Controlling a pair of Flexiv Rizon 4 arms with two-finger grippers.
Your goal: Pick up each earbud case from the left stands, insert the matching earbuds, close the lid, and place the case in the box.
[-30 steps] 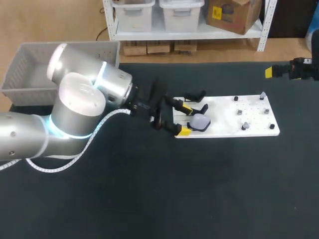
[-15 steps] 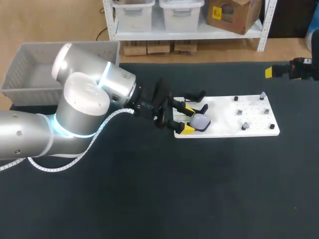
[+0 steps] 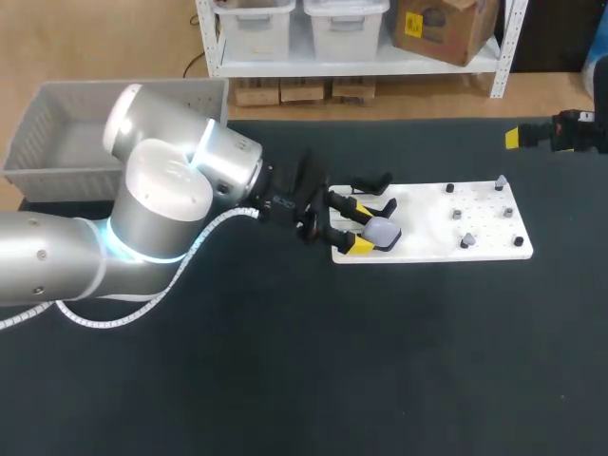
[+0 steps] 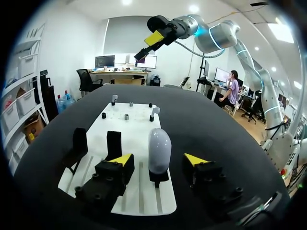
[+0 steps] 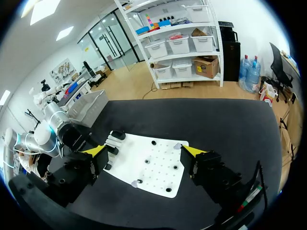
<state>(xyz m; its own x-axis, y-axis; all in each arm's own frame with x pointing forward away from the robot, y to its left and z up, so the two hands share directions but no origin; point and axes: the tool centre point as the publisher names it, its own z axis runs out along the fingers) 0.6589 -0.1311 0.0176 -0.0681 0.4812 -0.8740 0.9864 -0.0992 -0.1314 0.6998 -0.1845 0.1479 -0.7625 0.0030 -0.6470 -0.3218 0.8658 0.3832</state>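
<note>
Left hand [image 3: 358, 227] advanced, straddling case [image 4: 159, 149] on board [image 3: 427, 223].

The left arm [image 3: 161, 204] pushed a little further forward, so the grey earbud case [image 3: 381, 231], earlier just ahead of its open jaws, now sat between them.

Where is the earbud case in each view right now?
Head view: case on the white board's left end, between the left fingers.
Left wrist view: case upright between the left fingers, on the white board.
Right wrist view: cannot make it out on the white board ahead.
Shared landmark: the white board.
</note>
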